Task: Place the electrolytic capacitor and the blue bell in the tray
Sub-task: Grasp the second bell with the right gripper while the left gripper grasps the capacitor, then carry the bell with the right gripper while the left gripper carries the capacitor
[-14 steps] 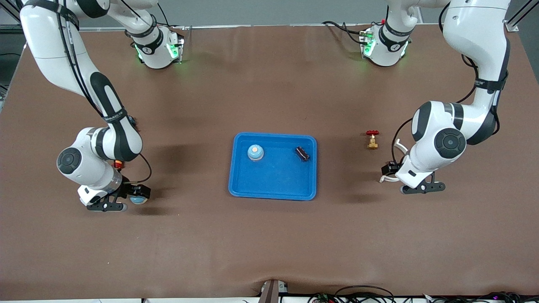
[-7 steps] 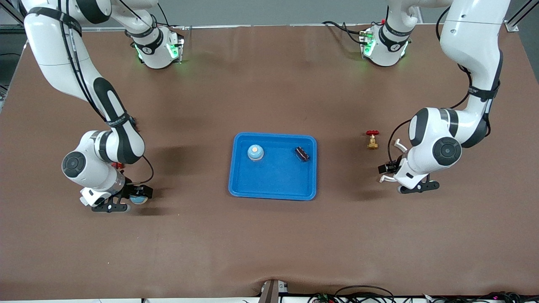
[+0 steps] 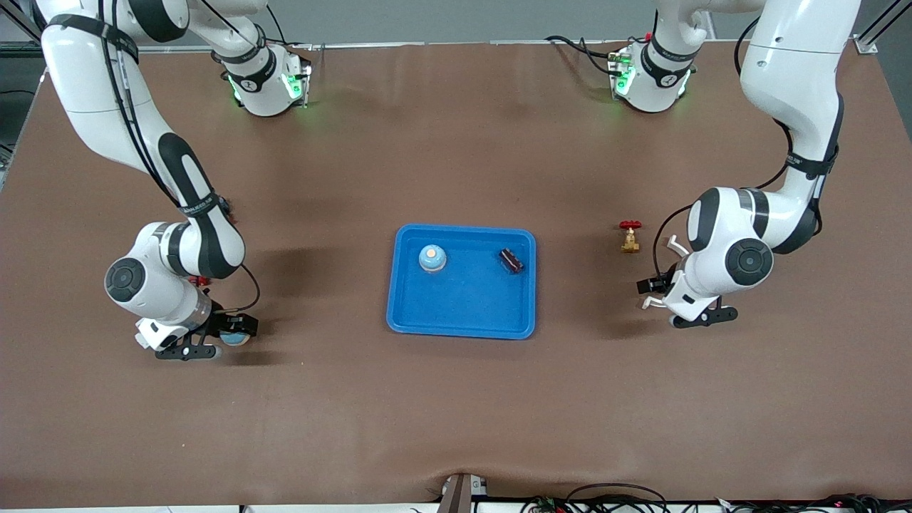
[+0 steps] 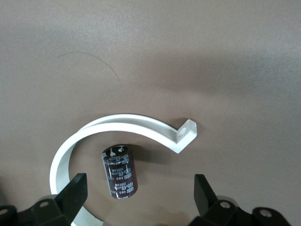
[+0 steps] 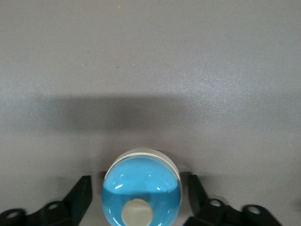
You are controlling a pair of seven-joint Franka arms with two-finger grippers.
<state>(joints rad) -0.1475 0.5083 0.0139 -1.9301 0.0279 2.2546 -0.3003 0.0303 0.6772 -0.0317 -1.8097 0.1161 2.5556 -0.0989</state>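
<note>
Brown table (image 3: 456, 413); in the middle of the frame sits the blue tray (image 3: 462, 333), already holding a second bell (image 3: 432, 258) and a dark part (image 3: 511, 260); toward the right arm's end, low in the frame, the right gripper (image 3: 214, 343) is released, fingers straddling the blue bell (image 5: 141, 188) with slight gaps; at the left arm's end, the left gripper (image 4: 138, 183) is spread wide around the capacitor (image 4: 120, 171), which lies inside a white clip (image 4: 131, 125); a valve (image 3: 630, 237) stands nearby.

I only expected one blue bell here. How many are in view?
2: one blue bell sits in the tray; the other blue bell rests on the table between the right gripper's fingers, toward the right arm's end.
</note>
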